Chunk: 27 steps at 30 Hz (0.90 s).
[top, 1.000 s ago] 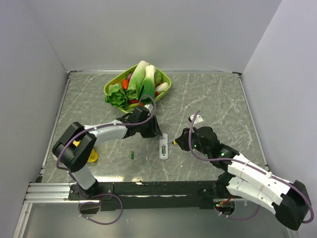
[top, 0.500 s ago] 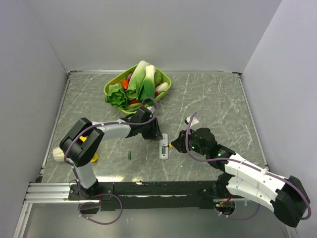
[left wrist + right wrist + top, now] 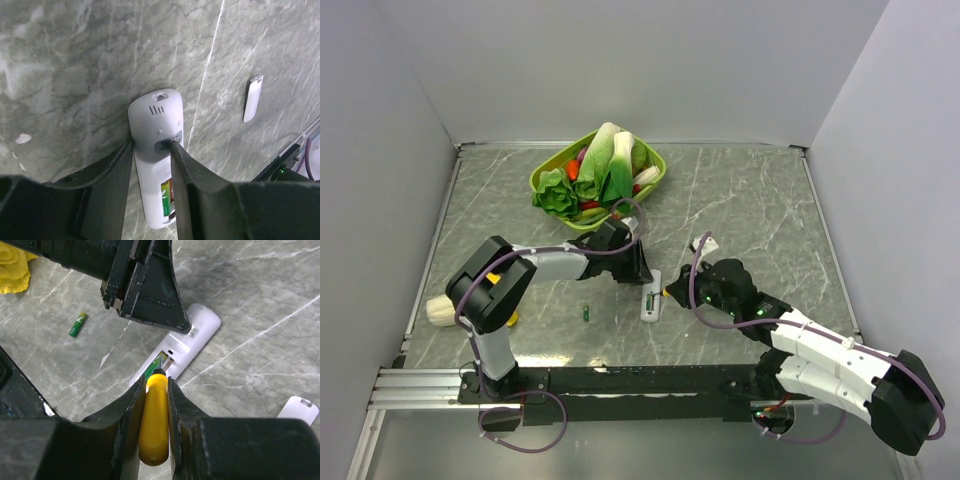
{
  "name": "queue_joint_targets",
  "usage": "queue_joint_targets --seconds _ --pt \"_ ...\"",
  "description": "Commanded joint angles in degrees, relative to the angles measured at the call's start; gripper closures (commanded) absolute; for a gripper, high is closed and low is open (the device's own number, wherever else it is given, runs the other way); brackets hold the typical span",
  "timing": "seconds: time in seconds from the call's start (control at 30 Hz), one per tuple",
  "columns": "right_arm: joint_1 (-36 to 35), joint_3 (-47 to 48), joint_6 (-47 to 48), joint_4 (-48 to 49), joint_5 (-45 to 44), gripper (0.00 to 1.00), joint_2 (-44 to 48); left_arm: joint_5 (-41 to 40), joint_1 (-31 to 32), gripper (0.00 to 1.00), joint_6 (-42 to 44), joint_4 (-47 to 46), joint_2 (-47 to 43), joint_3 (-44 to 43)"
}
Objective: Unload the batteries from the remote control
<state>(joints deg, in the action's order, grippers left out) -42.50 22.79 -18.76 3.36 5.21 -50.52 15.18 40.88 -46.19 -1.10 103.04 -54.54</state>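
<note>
On the table (image 3: 760,200), the remote control (image 3: 651,300) lies straddled by the left gripper (image 3: 152,145), clamping unconfirmed; the right gripper (image 3: 156,385) clenches a yellow screwdriver (image 3: 154,430), tip at the battery (image 3: 153,366) seated inside.

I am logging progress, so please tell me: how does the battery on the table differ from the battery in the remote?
The loose battery lies free on the table, apart from the remote; the other battery sits in the remote's open recess. The loose battery shows whole; the other battery shows only in part, with the screwdriver at its recess. Both are green.
</note>
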Motion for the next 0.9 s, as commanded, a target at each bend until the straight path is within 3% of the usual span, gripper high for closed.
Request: queue_joint_targets --seconds 0.0,0.27,0.87 --pt "0.14 0.06 2.59 2.27 -0.38 1.0 -0.8 1.26 1.21 0.6 -0.83 -2.59 1.19 1.02" --pt "0.05 0.24 4.53 0.86 -0.12 1.0 -0.54 0.9 1.57 0.62 -1.53 -2.41 1.72 1.9" --pt "-2.15 -2.66 0.84 8.24 -0.2 1.0 -4.5 0.99 1.92 0.64 -3.82 -3.56 -0.91 5.15"
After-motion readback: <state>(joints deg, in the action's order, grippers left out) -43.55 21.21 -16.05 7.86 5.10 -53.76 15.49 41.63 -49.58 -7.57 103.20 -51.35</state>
